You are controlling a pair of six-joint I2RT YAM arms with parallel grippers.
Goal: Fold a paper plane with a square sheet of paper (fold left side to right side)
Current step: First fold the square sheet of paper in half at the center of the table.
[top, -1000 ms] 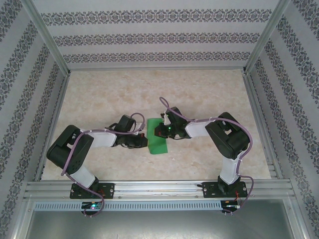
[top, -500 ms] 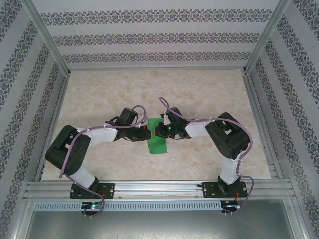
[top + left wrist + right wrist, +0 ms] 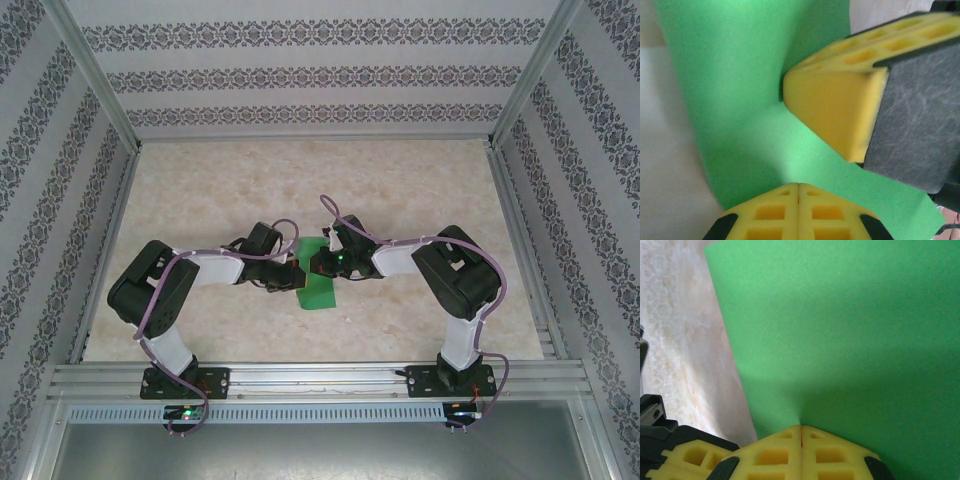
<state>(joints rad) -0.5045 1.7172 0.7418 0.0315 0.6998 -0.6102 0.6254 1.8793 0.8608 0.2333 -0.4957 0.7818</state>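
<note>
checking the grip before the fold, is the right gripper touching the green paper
Touching. Right wrist view: the right gripper, jaws shut, meets the green paper, which creases right into their seam.

We see a pale marbled bench (image 3: 250, 190), patterned walls (image 3: 300, 75) on three sides, and a metal rail (image 3: 320, 378) along its near edge.

Damask-striped wallpapered walls (image 3: 310, 75) and aluminium rails (image 3: 320, 378) enclose a pale, marble-patterned counter (image 3: 250, 190) under even light.
</note>
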